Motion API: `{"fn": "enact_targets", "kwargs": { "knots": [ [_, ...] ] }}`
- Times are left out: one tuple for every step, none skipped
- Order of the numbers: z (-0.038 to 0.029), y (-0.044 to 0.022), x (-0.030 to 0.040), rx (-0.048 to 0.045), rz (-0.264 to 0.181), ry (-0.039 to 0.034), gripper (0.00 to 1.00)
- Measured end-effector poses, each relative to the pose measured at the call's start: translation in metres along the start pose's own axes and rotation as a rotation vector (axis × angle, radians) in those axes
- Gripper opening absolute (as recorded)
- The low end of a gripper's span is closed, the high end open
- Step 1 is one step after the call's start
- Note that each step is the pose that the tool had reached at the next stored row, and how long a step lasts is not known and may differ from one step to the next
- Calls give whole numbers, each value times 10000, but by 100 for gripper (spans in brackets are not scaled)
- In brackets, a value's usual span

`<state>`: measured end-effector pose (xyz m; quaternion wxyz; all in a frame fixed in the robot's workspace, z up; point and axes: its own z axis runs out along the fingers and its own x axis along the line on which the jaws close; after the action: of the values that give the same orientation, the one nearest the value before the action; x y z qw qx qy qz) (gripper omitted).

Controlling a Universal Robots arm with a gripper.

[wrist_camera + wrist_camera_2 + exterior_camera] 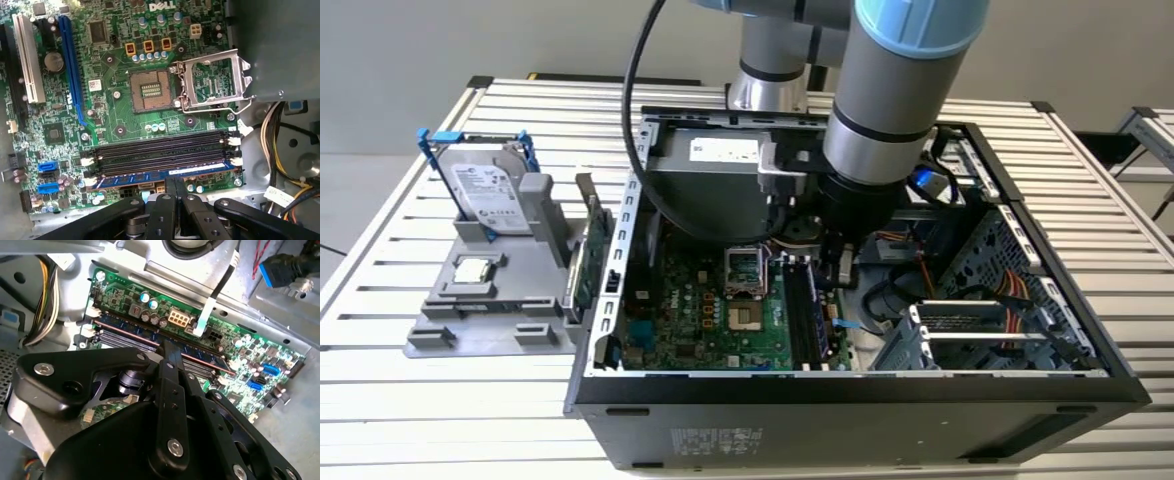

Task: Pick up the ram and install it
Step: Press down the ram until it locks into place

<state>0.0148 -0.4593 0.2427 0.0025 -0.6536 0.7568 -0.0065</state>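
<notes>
The arm (894,90) is seen in the upper middle of the exterior view, its grey and light-blue segments directed steeply downward. The gripper (838,262) is held near the centre of that frame, pointing down. In both wrist views the black fingers (172,187) are drawn close together, pressed side by side at the lower middle of the frame.

A dark blue slim ram stick (160,175) with a white label strip lies among black memory slots (160,150) on the green motherboard (120,120); a long blue expansion slot (71,70) neighbours a white one (29,60).
</notes>
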Motion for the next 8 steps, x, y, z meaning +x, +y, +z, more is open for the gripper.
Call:
{"fn": "enact_targets", "kwargs": {
  "knots": [
    [2,1,0,0,-119,-5,0],
    [3,1,0,-1,-228,-11,0],
    [5,2,0,-1,-338,-17,0],
    [6,3,0,-1,-447,-22,0],
    [8,3,0,-1,-547,-28,0],
    [10,4,0,-1,-652,-35,0],
    [11,6,-1,-1,-747,-39,0],
    [12,7,-1,-1,-836,-43,0]
  ]
}}
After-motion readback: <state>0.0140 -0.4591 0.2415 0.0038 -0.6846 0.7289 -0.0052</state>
